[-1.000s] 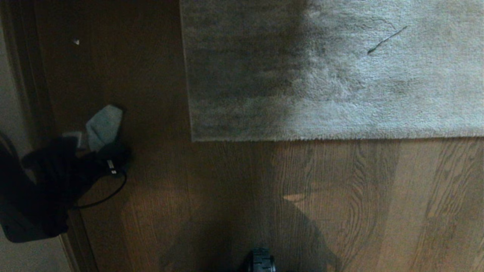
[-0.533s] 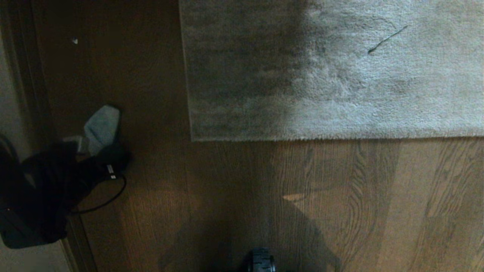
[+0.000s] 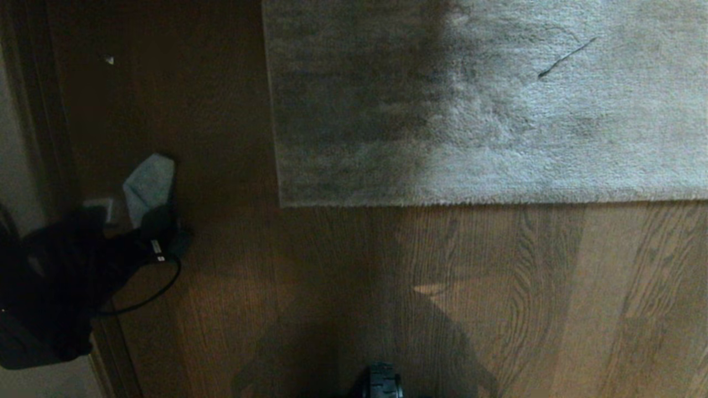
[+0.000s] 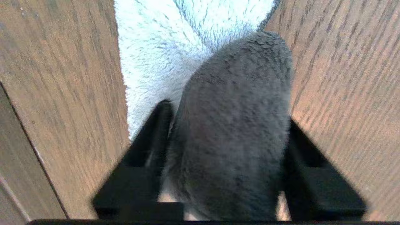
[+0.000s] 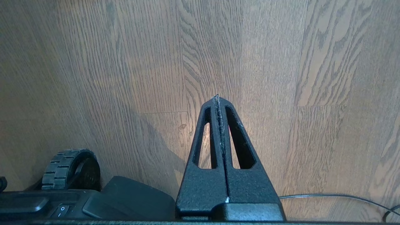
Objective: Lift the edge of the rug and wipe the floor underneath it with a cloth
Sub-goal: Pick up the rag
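Head view: the left gripper (image 3: 145, 213) sits low over the dark wood floor (image 3: 343, 287) at the far left, its black fingers closed around the near end of the pale grey-green cloth (image 3: 148, 185), which sticks out ahead of it. A second earlier the same fingers stood spread around the cloth; they have since drawn in on it, and the arm has stayed in about the same place. Well off to the gripper's right lies the rug edge (image 3: 442, 202), flat on the planks, its corner (image 3: 282, 204) nearest the gripper and unchanged from the earlier frames. A black cable (image 3: 149, 296) loops behind the gripper.

Left wrist view: the cloth (image 4: 231, 131) bulges up between the two black fingers (image 4: 150, 143), pinched on both sides, with its brighter far end lying on the floor (image 4: 62, 93) beyond the fingertips.

Right wrist view: the right gripper (image 5: 218, 103) hangs idle above bare floor (image 5: 281, 62), fingers pressed together on nothing. Beside and behind it are a base wheel (image 5: 67, 168) and a thin cable (image 5: 331, 196).
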`<state>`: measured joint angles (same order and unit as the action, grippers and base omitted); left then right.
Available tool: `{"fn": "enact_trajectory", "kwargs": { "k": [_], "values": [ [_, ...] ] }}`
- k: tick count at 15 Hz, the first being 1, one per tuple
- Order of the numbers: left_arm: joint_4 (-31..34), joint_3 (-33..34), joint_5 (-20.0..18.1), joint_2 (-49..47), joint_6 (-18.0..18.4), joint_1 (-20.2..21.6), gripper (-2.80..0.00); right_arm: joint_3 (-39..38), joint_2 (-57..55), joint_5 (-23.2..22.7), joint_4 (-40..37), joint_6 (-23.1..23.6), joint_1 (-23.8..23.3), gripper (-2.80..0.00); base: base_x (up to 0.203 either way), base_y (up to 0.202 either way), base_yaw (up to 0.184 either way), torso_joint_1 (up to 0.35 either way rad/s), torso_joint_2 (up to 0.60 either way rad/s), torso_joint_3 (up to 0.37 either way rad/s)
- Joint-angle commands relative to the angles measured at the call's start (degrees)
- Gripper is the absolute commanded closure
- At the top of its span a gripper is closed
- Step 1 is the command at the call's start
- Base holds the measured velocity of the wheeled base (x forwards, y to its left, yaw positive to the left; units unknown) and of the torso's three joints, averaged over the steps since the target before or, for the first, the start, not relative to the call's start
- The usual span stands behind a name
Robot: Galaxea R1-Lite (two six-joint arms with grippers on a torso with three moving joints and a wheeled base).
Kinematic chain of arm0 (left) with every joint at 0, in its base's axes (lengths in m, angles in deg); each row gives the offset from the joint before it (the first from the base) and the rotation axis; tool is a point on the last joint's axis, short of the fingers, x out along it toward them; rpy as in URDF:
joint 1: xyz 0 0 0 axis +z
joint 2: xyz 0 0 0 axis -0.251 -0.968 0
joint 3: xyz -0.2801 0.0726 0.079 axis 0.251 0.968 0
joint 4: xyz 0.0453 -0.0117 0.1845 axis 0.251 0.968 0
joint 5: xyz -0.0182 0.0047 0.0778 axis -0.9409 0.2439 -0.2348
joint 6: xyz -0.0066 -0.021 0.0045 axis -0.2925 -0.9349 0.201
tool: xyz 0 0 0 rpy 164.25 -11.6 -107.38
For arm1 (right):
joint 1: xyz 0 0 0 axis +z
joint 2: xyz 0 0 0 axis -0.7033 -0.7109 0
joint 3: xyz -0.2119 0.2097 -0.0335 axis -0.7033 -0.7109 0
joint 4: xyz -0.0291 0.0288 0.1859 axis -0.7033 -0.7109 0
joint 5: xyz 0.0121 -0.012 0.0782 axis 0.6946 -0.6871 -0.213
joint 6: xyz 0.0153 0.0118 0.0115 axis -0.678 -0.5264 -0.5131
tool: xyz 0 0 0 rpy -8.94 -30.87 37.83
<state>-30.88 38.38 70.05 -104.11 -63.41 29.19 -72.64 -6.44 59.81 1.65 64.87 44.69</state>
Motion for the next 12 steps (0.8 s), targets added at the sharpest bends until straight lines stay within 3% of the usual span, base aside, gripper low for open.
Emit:
{"fn": "enact_trajectory", "kwargs": {
  "k": [1,12],
  "values": [
    [-0.48,1.07,-0.13,1.23,-0.05,0.02,0.0,0.0,0.02,0.01,0.05,-0.02,0.0,0.0,0.0,0.0,0.0,0.0,0.0,0.0],
    [-1.3,5.32,-0.25,3.77,-0.05,0.03,0.0,0.0,0.02,0.01,0.05,-0.02,0.0,0.0,0.0,0.0,0.0,0.0,0.0,0.0]
  ]
}}
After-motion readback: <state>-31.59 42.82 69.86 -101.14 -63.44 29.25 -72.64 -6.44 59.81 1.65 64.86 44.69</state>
